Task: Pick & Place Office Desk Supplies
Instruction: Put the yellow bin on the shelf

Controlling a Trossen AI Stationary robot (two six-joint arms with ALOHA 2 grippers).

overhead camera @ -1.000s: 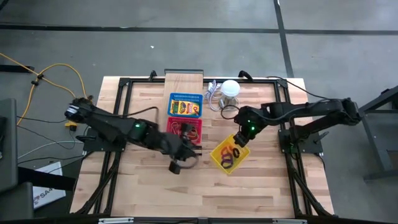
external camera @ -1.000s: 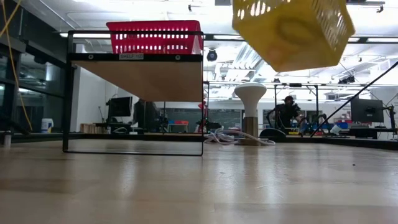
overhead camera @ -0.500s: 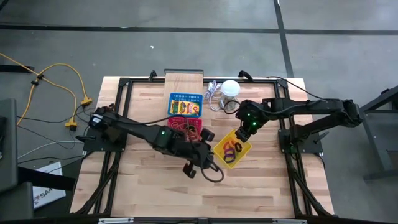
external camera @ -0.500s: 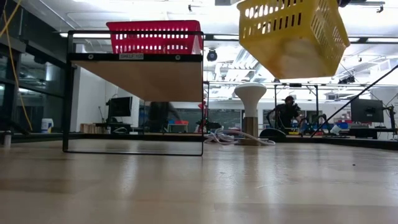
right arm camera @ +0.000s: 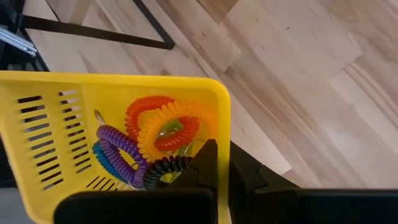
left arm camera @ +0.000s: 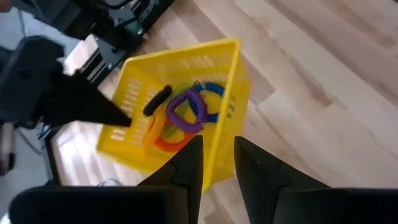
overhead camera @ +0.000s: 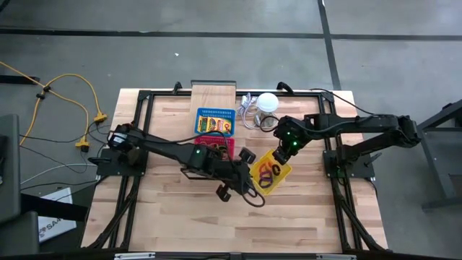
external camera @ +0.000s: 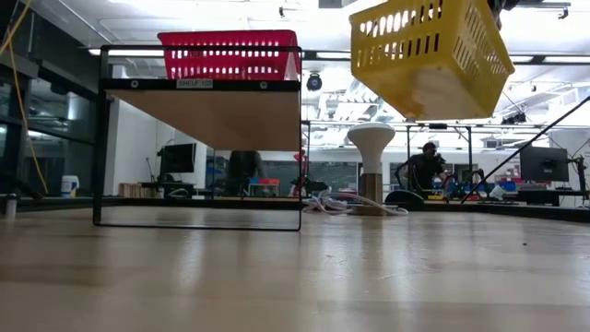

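Swinging in from the red basket (overhead camera: 214,149), the left gripper (left arm camera: 217,163) now nears the yellow basket (overhead camera: 269,173) wall, fingers parted. Right gripper (right arm camera: 222,163) stays clenched on the opposite wall, holding it aloft; a handover looks likely.

A pale wooden board (overhead camera: 214,94) lies at the table's (overhead camera: 303,217) far edge, with a white ball-like object (overhead camera: 268,102) and its grey cable (overhead camera: 249,114) beside it. A yellow cable (overhead camera: 72,83) trails over the floor left of the table. In the low view, a black frame (external camera: 198,157) carries a shelf, and a person (external camera: 426,166) sits in the room behind.
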